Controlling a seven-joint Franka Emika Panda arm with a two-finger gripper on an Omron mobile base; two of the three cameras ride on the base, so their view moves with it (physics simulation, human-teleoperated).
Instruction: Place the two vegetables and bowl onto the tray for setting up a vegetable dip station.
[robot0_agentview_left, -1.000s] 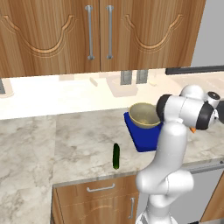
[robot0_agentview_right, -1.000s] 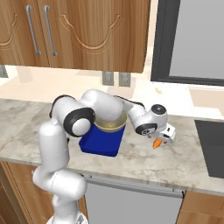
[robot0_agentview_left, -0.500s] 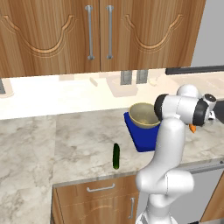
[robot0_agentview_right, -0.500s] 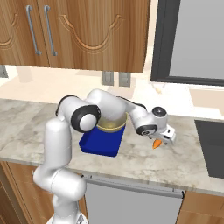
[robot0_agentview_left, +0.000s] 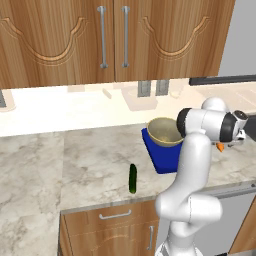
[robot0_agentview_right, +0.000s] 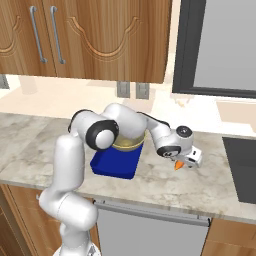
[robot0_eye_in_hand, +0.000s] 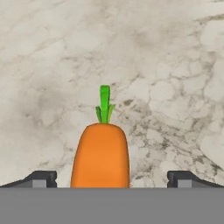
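Observation:
An orange carrot (robot0_eye_in_hand: 100, 155) with a green top lies on the marble counter, right between my open gripper's (robot0_eye_in_hand: 112, 179) two fingertips. From the base it is an orange tip (robot0_agentview_right: 177, 165) under the gripper (robot0_agentview_right: 187, 159), to the right of the tray. The deep blue tray (robot0_agentview_right: 112, 166) carries the tan bowl (robot0_agentview_right: 127, 144), partly hidden by my arm. In the left base view the bowl (robot0_agentview_left: 165, 131) sits on the tray (robot0_agentview_left: 162, 157), and the dark green cucumber (robot0_agentview_left: 133, 178) lies on the counter left of it, near the front edge. The gripper (robot0_agentview_left: 234, 143) hangs over the carrot (robot0_agentview_left: 220, 147).
A dark sink is set into the counter just right of the carrot. Wooden wall cabinets (robot0_agentview_left: 115, 35) hang above, and the wall behind holds outlets (robot0_agentview_right: 131, 90). The counter's front edge (robot0_agentview_left: 115, 204) runs close to the cucumber.
The arm's elbow has swung a little toward the bowl. The hand has stayed over the carrot with its jaws open.

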